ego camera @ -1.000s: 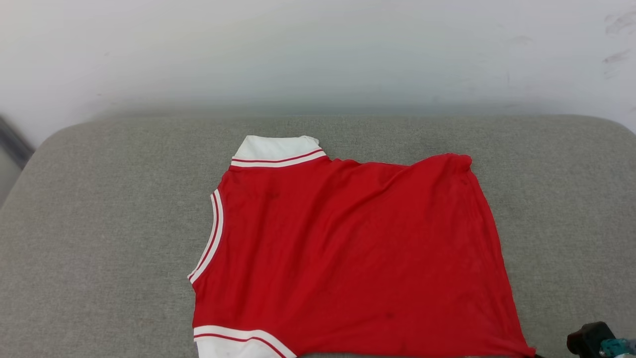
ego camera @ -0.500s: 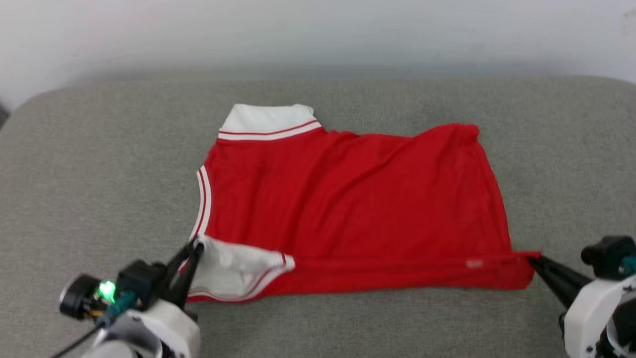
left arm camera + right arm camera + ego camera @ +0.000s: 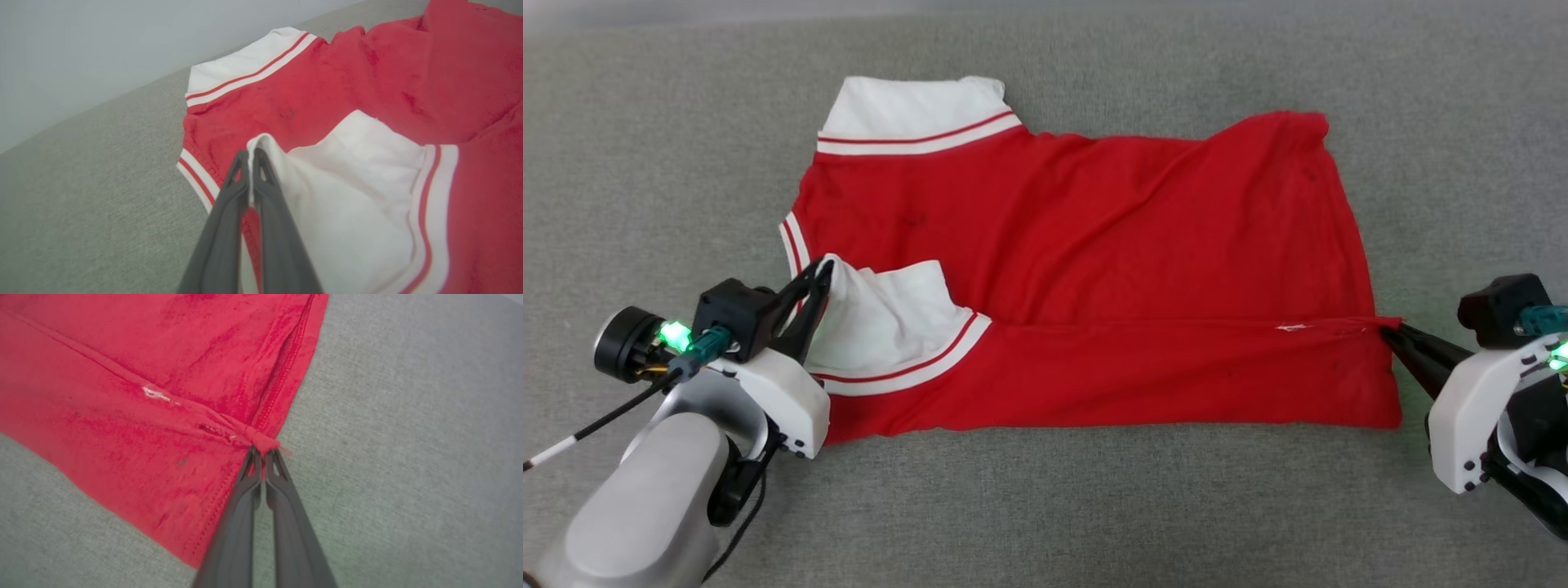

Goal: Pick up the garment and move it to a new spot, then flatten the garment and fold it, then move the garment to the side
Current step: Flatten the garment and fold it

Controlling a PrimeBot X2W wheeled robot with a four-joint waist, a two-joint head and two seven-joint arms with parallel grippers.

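The red garment (image 3: 1094, 245) lies face down on the grey cushion, its lettering hidden. Its near long edge is lifted and folded back over the body, making a fold line across the middle. My left gripper (image 3: 818, 273) is shut on the corner of the near white sleeve (image 3: 882, 327), seen close up in the left wrist view as gripper (image 3: 250, 153) pinching sleeve (image 3: 347, 183). My right gripper (image 3: 1390, 328) is shut on the red hem corner (image 3: 265, 443) at the right end of the fold. The far white sleeve (image 3: 915, 110) lies flat.
The grey fabric cushion (image 3: 645, 163) stretches beyond the garment on every side, with bare room in front (image 3: 1094, 506) and to both sides. A pale wall (image 3: 81, 49) rises behind the cushion's far edge.
Both grippers came into view holding the near edge and have carried it farther over the body. The camera has tilted down, shifting the whole picture.
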